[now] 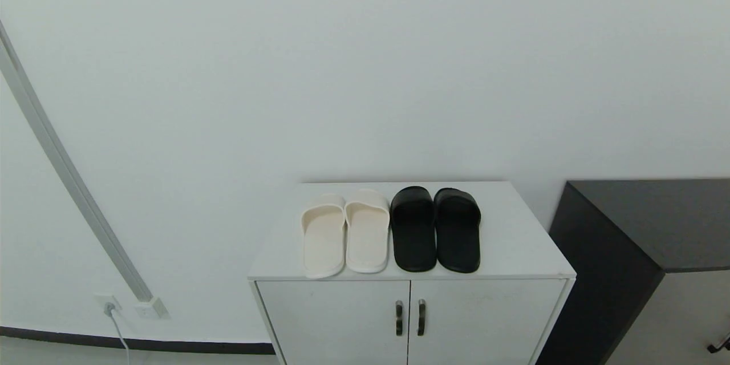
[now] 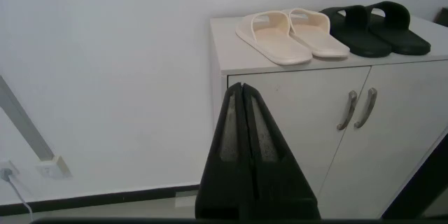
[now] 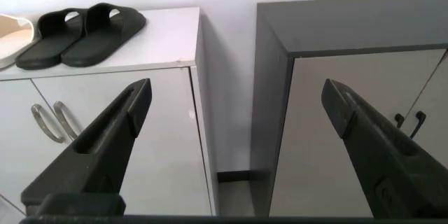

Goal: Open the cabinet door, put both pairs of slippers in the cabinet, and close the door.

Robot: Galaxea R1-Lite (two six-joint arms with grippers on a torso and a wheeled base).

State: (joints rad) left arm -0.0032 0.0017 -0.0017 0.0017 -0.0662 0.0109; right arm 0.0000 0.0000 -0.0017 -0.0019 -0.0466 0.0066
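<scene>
The black fingers of the left gripper (image 2: 242, 87) are pressed flat together, with nothing held between them. The right gripper (image 3: 236, 91) is spread wide and is likewise empty. At the lower centre of the head view, the white two-door cabinet (image 1: 513, 256) is seen with both doors shut, its two curved metal handles (image 1: 421, 317) side by side at the seam. On its top, the pair of cream slide slippers (image 1: 345, 234) is set just left of the pair of black slide slippers (image 1: 436, 231). A dark grey cabinet (image 1: 644, 222) is seen at the lower right.

cabinet doors (image 1: 342, 322), lower part beyond the head view's bottom edge
</scene>
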